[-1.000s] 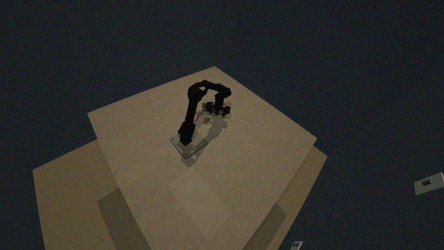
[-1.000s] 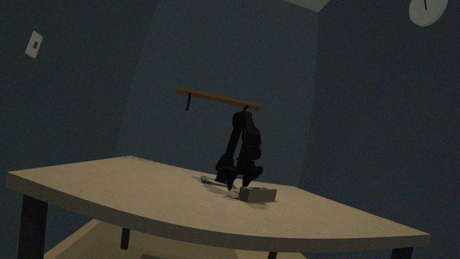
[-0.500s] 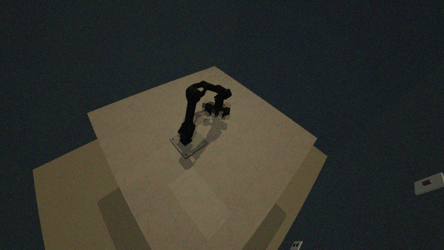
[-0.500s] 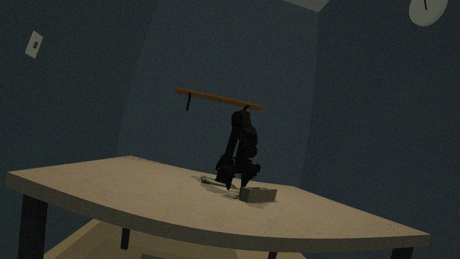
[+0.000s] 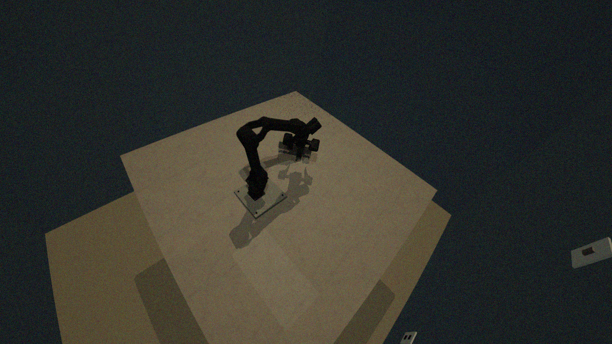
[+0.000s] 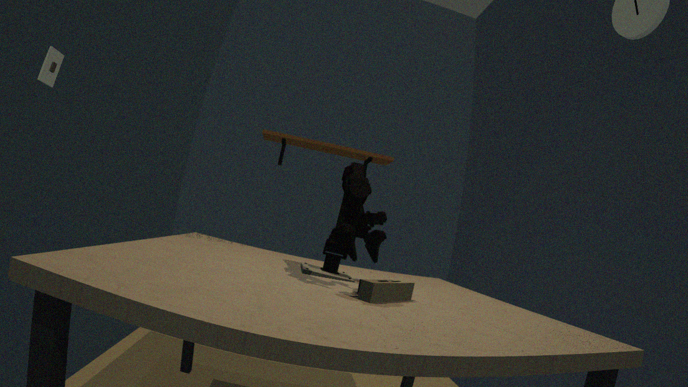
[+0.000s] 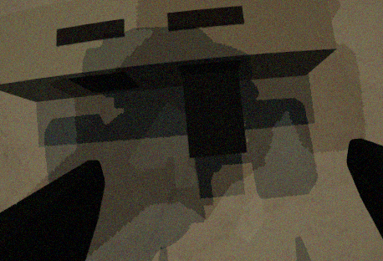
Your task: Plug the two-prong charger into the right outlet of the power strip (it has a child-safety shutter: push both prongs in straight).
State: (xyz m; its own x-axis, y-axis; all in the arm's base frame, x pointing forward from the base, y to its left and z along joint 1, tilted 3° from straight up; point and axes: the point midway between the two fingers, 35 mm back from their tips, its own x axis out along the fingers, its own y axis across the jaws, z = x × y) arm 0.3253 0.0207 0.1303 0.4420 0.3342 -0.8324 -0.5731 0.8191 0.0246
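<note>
The power strip (image 6: 392, 292) (image 7: 288, 28) is a pale box with two dark slots on top. Its shaded side face shows a dark outlet patch at the left in the wrist view. The black charger (image 7: 215, 113) (image 5: 298, 155) lies against the right part of that face and sticks out from it, with no gap visible. Its prongs are hidden, so how deep they sit cannot be told. My gripper (image 5: 301, 146) (image 6: 364, 260) (image 7: 225, 163) is open and empty, raised above and back from the charger. In the wrist view its fingers stand wide on either side, clear of the charger.
The table (image 5: 352, 214) (image 6: 212, 301) carries the arm's pale base plate (image 5: 271, 196) (image 6: 311, 270). A wooden shelf (image 6: 324, 146) hangs on the wall behind. A clock (image 6: 652, 7) and a switch plate (image 6: 44, 76) are on the walls. Shadows cross the strip and the table.
</note>
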